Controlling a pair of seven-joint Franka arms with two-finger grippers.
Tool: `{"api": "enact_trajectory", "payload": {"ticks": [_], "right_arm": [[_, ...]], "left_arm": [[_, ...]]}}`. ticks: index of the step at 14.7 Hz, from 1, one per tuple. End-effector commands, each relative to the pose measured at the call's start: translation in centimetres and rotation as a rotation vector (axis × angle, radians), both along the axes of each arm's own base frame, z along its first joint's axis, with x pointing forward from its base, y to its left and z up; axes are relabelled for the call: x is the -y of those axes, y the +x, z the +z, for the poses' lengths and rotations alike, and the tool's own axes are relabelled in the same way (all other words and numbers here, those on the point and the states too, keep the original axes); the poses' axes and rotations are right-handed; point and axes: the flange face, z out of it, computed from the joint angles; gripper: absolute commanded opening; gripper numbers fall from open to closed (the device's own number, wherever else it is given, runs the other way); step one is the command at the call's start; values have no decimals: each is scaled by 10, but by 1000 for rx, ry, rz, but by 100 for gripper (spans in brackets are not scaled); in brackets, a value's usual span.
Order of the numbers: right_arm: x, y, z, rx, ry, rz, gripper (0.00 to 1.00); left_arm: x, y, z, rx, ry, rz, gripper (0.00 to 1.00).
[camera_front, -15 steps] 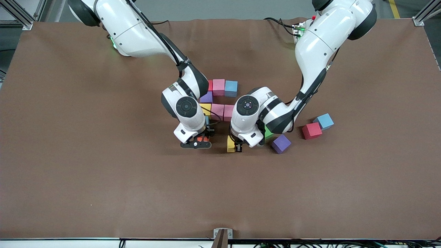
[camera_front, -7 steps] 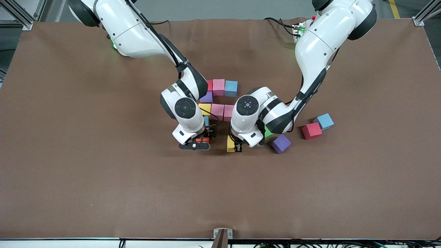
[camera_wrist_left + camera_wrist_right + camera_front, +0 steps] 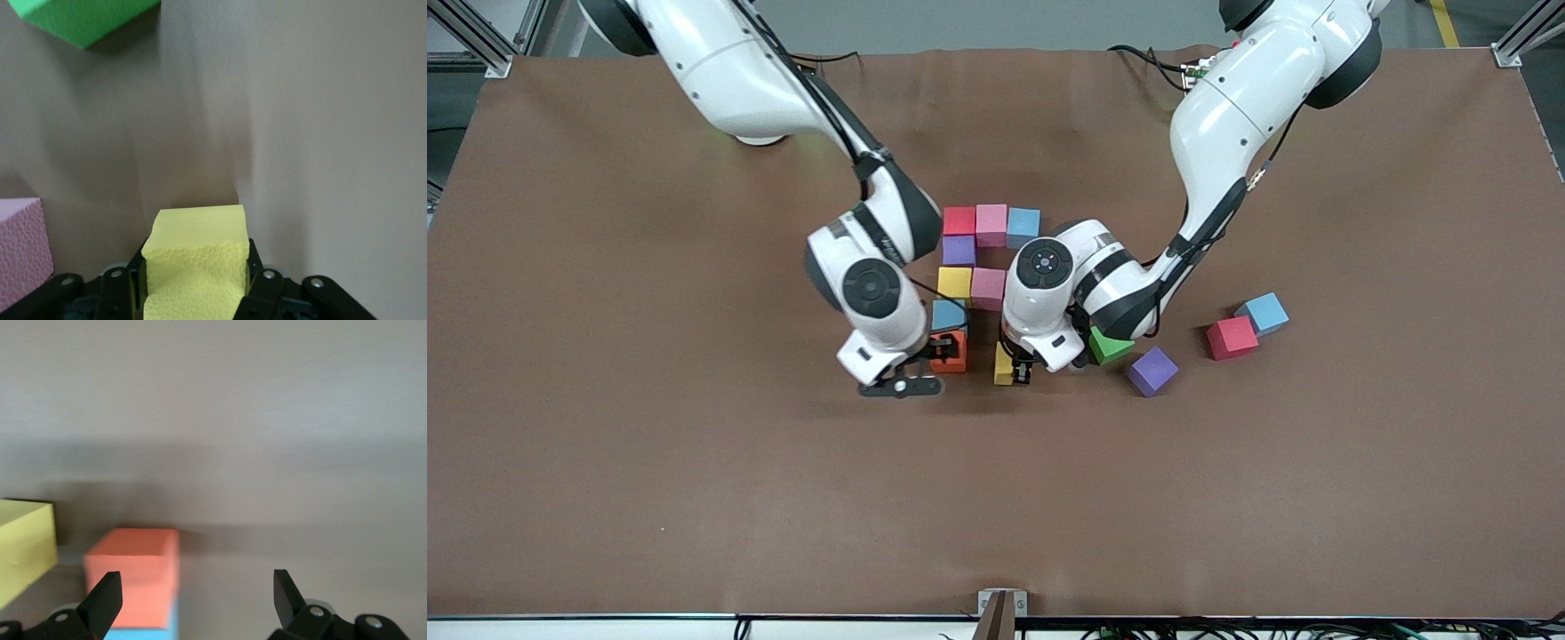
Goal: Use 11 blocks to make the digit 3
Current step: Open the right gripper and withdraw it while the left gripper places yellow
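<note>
Front: left gripper point(image 3: 1011, 371) clamps a yellow cube point(image 3: 1003, 364), low over the table point(image 3: 694, 489) just beside the orange cube point(image 3: 951, 352). Right gripper point(image 3: 911, 372) beside the orange cube, jaws spread, holding nothing. Partial digit 3 point(image 3: 971, 267) at mid-table: red, pink, blue on top, purple, yellow and pink, blue, then orange. Green cube point(image 3: 1110, 347), purple, red, blue loose toward the left arm's end.

Left wrist: fingers point(image 3: 263, 283) squeeze the yellow cube; pink and green nearby.

Right wrist: fingertips point(image 3: 103, 597) wide apart, orange cube between-ish, untouched.
</note>
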Motion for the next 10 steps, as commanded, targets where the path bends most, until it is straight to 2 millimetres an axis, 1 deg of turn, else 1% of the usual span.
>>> {"api": "enact_trajectory", "payload": {"ticks": [1, 2, 3, 4, 5, 6, 7, 8, 10], "right_arm": [[65, 14, 39, -45, -19, -35, 100], [87, 20, 50, -53, -28, -63, 100], [104, 24, 60, -59, -30, -76, 100], [123, 28, 71, -64, -31, -81, 100], [143, 31, 81, -73, -32, -81, 100], [159, 33, 91, -78, -33, -87, 100], [181, 37, 103, -73, -30, -109, 100], [197, 42, 108, -63, -26, -132, 100], [222, 47, 113, -61, -26, -161, 100]], "left_arm": [[15, -1, -6, 1, -13, -7, 28], [16, -1, -7, -1, -16, 6, 28], [23, -4, -6, 3, -23, 17, 28], [25, -5, -11, -6, -25, 33, 28], [27, -6, -12, -8, -26, 47, 28], [32, -11, -14, -11, -27, 52, 28], [33, -12, -17, -8, -18, 59, 28], [36, -15, -21, -12, -15, 58, 28], [40, -12, -21, -9, -28, 65, 28]]}}
